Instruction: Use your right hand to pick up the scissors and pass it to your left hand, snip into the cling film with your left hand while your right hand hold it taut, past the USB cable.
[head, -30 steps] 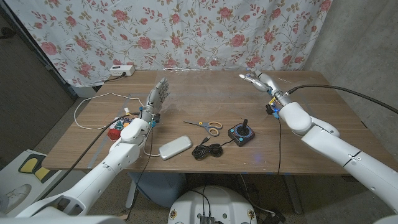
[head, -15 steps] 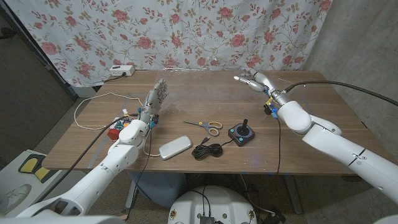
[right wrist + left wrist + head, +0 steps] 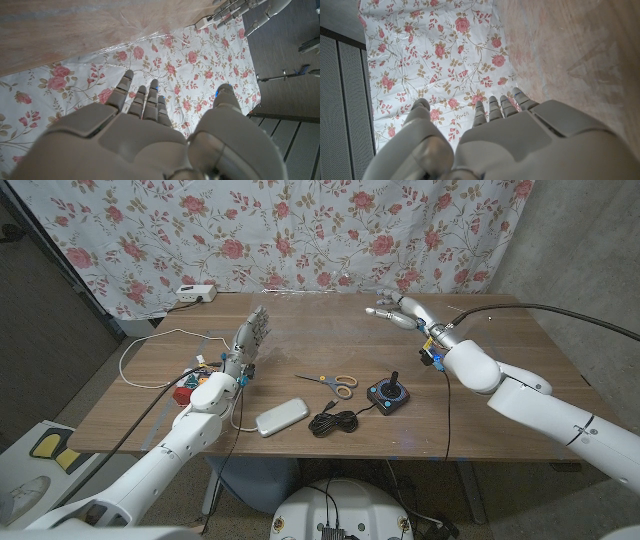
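The scissors (image 3: 330,383), with orange-yellow handles, lie on the wooden table (image 3: 500,350) near its middle. A coiled black USB cable (image 3: 335,421) lies just in front of them. A faint sheet of cling film (image 3: 325,330) lies on the far middle of the table; its crinkled edge (image 3: 140,31) shows in the right wrist view. My right hand (image 3: 400,311) hovers over the far right of the table, fingers apart and empty, well behind the scissors. On the left, my left hand (image 3: 252,338) stands upright with its fingers straight and holds nothing.
A black joystick (image 3: 388,393) stands right of the scissors, and a grey case (image 3: 281,418) lies left of the cable. A white cord (image 3: 150,340) and small coloured items (image 3: 188,385) sit at the left edge, with a power strip (image 3: 195,293) at the back. A floral curtain (image 3: 320,230) hangs behind.
My right hand has moved leftward over the far side of the table, with its fingers closing slightly. The left hand and the objects have stayed put.
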Robot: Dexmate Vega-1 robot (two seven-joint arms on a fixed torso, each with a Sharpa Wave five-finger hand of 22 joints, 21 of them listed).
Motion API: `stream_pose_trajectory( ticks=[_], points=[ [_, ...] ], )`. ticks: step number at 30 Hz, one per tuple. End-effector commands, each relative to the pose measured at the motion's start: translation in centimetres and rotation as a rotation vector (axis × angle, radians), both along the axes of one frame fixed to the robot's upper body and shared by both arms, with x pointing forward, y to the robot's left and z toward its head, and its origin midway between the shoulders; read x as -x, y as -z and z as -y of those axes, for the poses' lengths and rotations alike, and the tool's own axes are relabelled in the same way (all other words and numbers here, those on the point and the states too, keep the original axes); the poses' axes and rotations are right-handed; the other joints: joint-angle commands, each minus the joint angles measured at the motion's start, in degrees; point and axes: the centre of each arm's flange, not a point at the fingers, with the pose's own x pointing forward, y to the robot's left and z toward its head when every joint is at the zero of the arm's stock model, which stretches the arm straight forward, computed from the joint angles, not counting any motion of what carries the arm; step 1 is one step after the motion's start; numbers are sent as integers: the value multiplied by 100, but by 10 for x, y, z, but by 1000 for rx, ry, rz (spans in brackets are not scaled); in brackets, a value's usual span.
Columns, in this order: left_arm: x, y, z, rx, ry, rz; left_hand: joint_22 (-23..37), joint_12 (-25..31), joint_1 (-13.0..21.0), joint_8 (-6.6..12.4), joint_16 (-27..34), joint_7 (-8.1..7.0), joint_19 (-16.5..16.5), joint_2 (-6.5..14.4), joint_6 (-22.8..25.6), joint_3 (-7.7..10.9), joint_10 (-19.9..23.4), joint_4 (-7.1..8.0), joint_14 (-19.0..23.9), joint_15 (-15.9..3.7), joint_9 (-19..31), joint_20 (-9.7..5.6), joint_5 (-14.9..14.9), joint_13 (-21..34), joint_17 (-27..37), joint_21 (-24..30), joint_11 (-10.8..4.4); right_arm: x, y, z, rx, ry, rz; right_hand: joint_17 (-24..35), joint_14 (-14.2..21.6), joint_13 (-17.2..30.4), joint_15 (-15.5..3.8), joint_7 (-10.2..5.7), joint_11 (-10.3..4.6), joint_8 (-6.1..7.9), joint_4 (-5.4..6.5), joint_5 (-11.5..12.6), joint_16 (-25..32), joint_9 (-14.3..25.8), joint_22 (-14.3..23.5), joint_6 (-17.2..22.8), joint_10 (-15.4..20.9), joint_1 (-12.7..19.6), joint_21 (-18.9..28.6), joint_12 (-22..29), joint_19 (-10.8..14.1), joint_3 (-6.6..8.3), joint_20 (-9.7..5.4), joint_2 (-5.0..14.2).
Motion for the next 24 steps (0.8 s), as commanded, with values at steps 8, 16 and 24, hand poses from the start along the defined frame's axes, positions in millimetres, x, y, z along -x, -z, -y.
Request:
stream_pose_trajectory(
  ticks=[8, 16, 24],
  points=[
    [4, 4, -9, 30, 6, 6, 12, 29, 12, 10, 49, -2, 45, 34, 28, 11, 22, -40, 15, -32, 17, 38, 20, 22, 16, -40, 23, 10, 1, -17, 122, 32, -19, 10, -13, 44, 13, -19, -40, 9, 14, -20, 17, 8, 9, 24, 49, 153, 9, 3, 4, 79, 209, 1],
    [3, 3, -8, 18, 3, 4, 13, 32, 7, 9, 48, 1, 56, 36, 24, 8, 30, -40, 14, -24, 17, 34, 20, 21, 16, -62, -5, 13, 2, -24, 152, 60, 0, 11, -22, 51, -34, -7, -41, 11, 17, -21, 11, 9, 9, 34, 60, 193, 4, 0, 6, 94, 211, 9],
    [3, 2, -6, 22, 3, 8, 14, 39, -29, 17, 53, -14, 70, 31, 49, -9, 46, -22, 20, -34, 17, 31, 18, 22, 22, -81, -3, 17, 2, -31, 190, 75, 6, 15, 2, 60, -53, 3, -33, 26, 24, -24, 20, 10, 10, 79, 102, 236, 6, 7, 28, 112, 205, 21]
  ],
)
